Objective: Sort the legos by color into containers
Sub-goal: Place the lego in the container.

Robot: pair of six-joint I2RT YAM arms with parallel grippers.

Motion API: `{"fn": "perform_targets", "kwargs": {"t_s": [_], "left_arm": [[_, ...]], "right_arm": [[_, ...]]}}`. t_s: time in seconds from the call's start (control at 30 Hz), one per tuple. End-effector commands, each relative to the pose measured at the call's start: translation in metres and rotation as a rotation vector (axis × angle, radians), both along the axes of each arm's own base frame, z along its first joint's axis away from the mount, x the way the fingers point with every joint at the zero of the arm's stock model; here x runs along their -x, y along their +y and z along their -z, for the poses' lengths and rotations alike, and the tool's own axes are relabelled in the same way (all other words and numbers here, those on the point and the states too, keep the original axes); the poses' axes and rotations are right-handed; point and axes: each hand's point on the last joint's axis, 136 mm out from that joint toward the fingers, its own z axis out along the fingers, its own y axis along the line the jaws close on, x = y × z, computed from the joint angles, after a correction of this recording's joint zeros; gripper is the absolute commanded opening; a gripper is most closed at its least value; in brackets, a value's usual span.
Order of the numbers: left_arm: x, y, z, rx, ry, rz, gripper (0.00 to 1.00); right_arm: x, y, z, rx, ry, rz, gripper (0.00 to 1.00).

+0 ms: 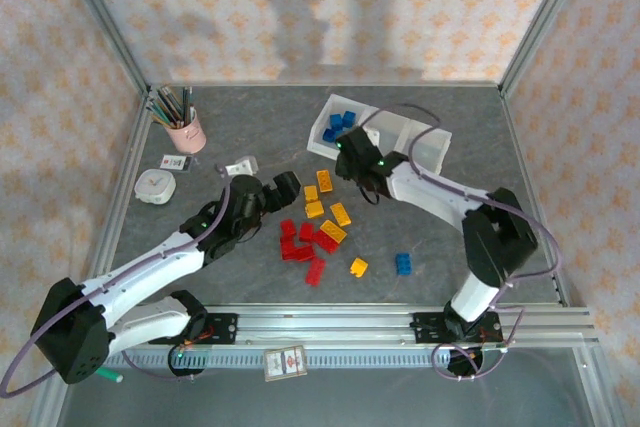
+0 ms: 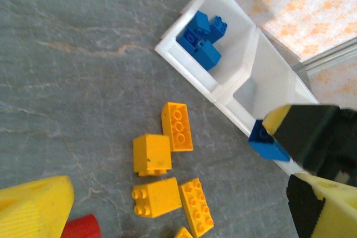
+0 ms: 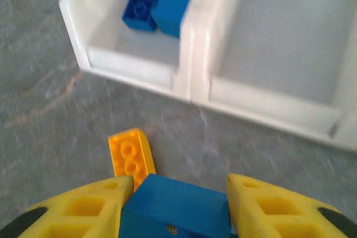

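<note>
1. The right gripper (image 3: 179,185), at the bottom of its wrist view, has its jaws clamped on a blue studded plastic brick (image 3: 173,213).
2. Above it in the frame is the long white plastic tray (image 3: 189,54), with other blue bricks (image 3: 167,12) in its left compartment.
3. The left gripper (image 1: 287,187), its jaws apart, is at the centre of the top view, beside loose yellow-orange bricks (image 2: 177,126).

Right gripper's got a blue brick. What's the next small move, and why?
Probably ease it forward-left over the end compartment: the right gripper holds the blue brick just short of the tray, and that compartment already holds blue bricks.
</note>
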Motion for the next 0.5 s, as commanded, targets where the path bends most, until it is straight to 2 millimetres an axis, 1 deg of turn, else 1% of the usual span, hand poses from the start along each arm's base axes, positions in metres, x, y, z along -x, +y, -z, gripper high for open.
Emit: {"fn": "perform_targets", "kwargs": {"t_s": [0.0, 0.07, 0.13, 0.23, 0.37, 0.47], "left_arm": [[-0.007, 0.004, -0.015, -0.042, -0.021, 0.021, 0.99], [-0.012, 0.007, -0.015, -0.048, -0.021, 0.016, 0.99], [-0.016, 0.008, -0.017, -0.042, -0.024, 0.015, 0.99], [-0.022, 0.01, -0.018, -0.034, -0.026, 0.01, 0.99], [-0.028, 0.011, -0.018, -0.033, -0.023, 0.012, 0.99], [-0.031, 0.013, -0.019, -0.036, -0.026, 0.011, 0.99]], "right_arm": [[-0.04, 0.009, -0.016, 0.031, -0.085, -0.019, 0.42], [-0.061, 0.015, -0.017, 0.054, -0.104, -0.014, 0.42], [-0.081, 0.022, -0.012, 0.07, -0.107, -0.022, 0.42], [-0.106, 0.031, -0.005, 0.08, -0.111, -0.032, 0.42], [-0.132, 0.033, 0.002, 0.111, -0.126, -0.012, 0.42], [-0.146, 0.032, 0.003, 0.114, -0.136, -0.005, 0.44]]}}
